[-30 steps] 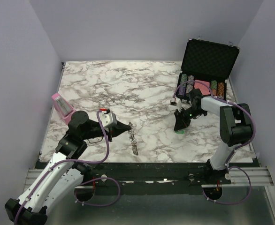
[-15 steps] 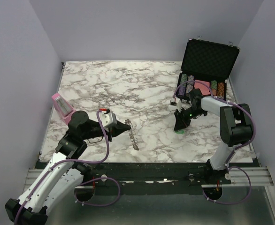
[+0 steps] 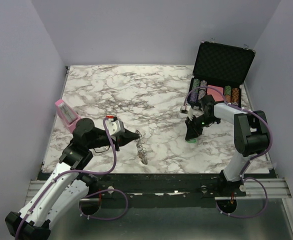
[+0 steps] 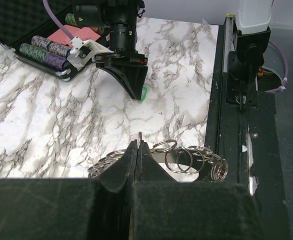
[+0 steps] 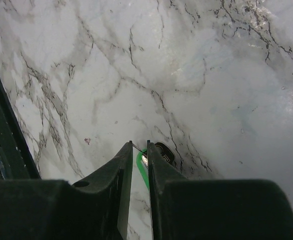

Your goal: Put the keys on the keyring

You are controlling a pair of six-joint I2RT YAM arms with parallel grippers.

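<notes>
Pinching fully closed, left gripper [image 4: 138, 146] held thin silvery chain-like metal keyring [image 4: 184, 159] at lower centre. Right gripper [image 5: 139, 150], narrowly parted, was just over small green-plastic-headed key [image 5: 142, 170] on glossy veined marble table [image 5: 211, 75].

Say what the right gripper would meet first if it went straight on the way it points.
The right gripper points down; first in its line is the green key between its fingertips, perhaps already touched, then the table.
</notes>
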